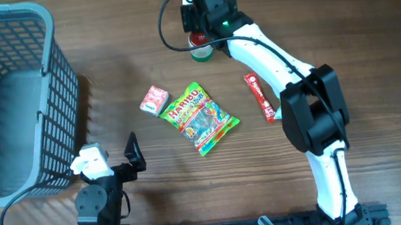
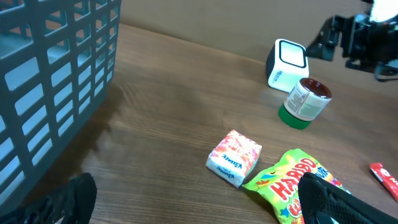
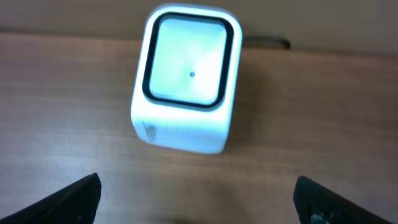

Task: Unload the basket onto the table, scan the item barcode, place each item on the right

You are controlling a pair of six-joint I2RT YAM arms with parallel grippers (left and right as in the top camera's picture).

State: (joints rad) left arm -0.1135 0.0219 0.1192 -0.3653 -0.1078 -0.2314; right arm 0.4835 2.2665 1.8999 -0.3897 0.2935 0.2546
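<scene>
The right fingers (image 3: 71,205) stand wide apart with nothing between them, their dark tips at the bottom corners of the right wrist view. Straight ahead of them sits the white scanner (image 3: 186,87) on the counter (image 3: 323,124), its dark-framed window turned up toward the camera. In the overhead view this arm reaches to the far edge of the counter, and its wrist covers most of the scanner. The jar (image 1: 202,51), the item nearest the scanner, shows just below the wrist. The left wrist view shows the jar just beside the scanner, resting on its green end with its dark red top upward and its white label facing the camera. Whether the two touch I cannot tell.

The left fingers (image 2: 65,205) are wide too and hold nothing. They are raised over the near side of the counter, beside the grey basket (image 1: 63,103). Ahead of them lie a small pink-and-white packet (image 2: 234,158) and a Haribo bag (image 2: 289,180), close together. A red bar (image 1: 259,97) lies further right, apart from both
</scene>
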